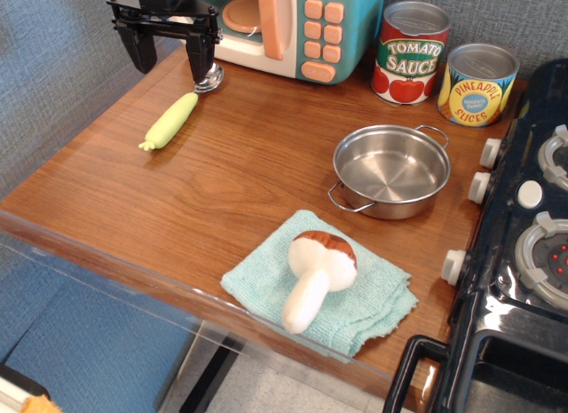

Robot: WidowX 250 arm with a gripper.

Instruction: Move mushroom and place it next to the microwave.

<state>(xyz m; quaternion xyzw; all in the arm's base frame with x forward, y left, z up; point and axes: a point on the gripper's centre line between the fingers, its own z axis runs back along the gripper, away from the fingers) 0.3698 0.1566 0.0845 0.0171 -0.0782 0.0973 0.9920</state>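
Observation:
The plush mushroom (318, 273), white with a brown-topped cap, lies on its side on a light blue cloth (319, 284) near the table's front edge. The toy microwave (293, 27), teal with a cream front and peach buttons, stands at the back centre. My gripper (169, 53) hangs open and empty at the back left, just left of the microwave and above the spoon's metal bowl, far from the mushroom.
A pale green-handled spoon (173, 118) lies at the back left. A steel pan (390, 171) sits right of centre. A tomato sauce can (409, 53) and a pineapple can (477, 84) stand at the back right. A black stove (524, 244) fills the right side.

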